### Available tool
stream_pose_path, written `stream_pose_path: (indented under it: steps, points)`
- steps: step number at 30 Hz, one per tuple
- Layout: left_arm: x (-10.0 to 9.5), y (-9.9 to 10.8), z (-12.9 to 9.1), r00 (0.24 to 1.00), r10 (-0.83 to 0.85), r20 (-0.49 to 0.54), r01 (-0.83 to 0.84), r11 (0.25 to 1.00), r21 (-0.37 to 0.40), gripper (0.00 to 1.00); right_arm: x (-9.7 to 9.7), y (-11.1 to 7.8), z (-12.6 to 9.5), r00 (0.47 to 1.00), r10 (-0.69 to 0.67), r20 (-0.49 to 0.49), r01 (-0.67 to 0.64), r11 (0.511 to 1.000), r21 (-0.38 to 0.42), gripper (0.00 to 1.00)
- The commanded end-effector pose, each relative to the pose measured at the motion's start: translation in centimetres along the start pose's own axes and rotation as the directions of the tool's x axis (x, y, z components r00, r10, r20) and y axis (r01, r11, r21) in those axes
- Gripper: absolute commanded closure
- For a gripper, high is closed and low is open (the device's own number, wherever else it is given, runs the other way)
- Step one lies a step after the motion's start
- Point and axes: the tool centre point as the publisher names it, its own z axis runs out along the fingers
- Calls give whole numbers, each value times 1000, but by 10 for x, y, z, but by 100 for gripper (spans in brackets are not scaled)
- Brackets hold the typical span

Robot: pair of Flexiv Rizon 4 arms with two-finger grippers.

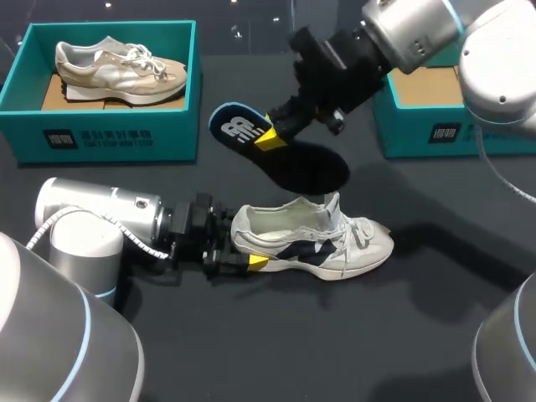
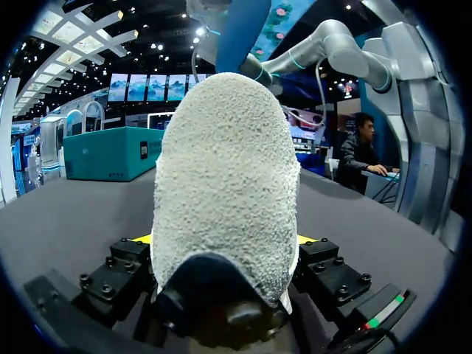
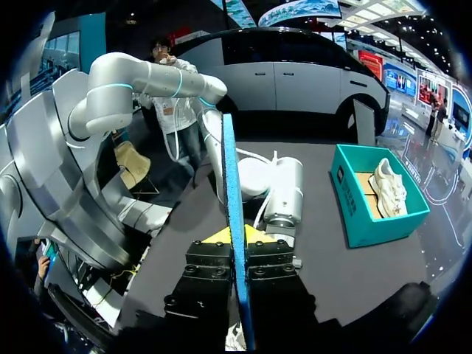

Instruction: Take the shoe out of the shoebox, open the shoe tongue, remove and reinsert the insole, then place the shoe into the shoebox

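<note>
Looking at where this run stands, I'd call it roughly halfway. The shoe (image 1: pixel 322 239) is out of its box and sits upright on the desk (image 1: pixel 251 335), toe pointing toward my right side. The left end effector (image 1: pixel 248 251) is clamped on the heel, one finger on each side, pinning it in place. The insole (image 1: pixel 289 157) is fully out and up in the air above the shoe, not touching it. It's pinched near its heel end by the right end effector (image 1: pixel 270 134), with the fingers closed flat on both faces. In the right wrist view it sits edge-on between the fingers.

So done: shoe out, insole removed. The tongue is probably open too, since I can see it standing up at the front of the opening. Left to do: slide the insole back in, then drop the shoe into the shoebox (image 1: pixel 419 134) behind the right arm, which looks empty as far as the arm lets me see. The teal box (image 1: pixel 109 138) on the left holds a beige shoe (image 1: pixel 117 69), so probably not that one.
</note>
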Motion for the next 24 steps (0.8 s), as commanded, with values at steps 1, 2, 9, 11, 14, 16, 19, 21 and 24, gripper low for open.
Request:
stream_pose_path:
  steps: [1, 2, 9, 11, 14, 16, 19, 21, 24]
  points:
    - [0, 0, 0, 1000, 0, 2, 0, 1000, 1, 100, 11, -5, -9, 1000, -1, 31, 1, 1000, -9, 100]
    - [0, 0, 0, 1000, 0, 2, 0, 1000, 1, 100, 11, -5, -9, 1000, -1, 31, 1, 1000, -9, 100]
    - [0, 0, 0, 1000, 0, 2, 0, 1000, 1, 100, 25, -1, -25, 998, 15, 53, -12, 999, -43, 100]
    - [0, 0, 0, 1000, 0, 2, 0, 1000, 1, 100, 34, -2, -39, 998, 30, 58, -26, 997, -66, 100]
    - [0, 0, 0, 1000, 0, 2, 0, 1000, 1, 100, 44, 0, -59, 997, 47, 53, -40, 992, -123, 100]
    - [0, 0, 0, 1000, 0, 2, 0, 1000, 1, 100, 50, -1, -74, 998, 52, 40, -45, 986, -158, 100]
    - [0, 0, 0, 1000, 0, 2, 0, 1000, 1, 100, 58, -1, -89, 999, 41, 32, -34, 979, -199, 100]
    - [0, 0, 0, 1000, 0, 2, 0, 1000, 1, 100, 58, -1, -89, 999, 41, 32, -34, 979, -199, 100]
    - [0, 0, 0, 1000, 0, 2, 0, 1000, 1, 100, 58, -1, -89, 999, 41, 32, -34, 979, -199, 100]
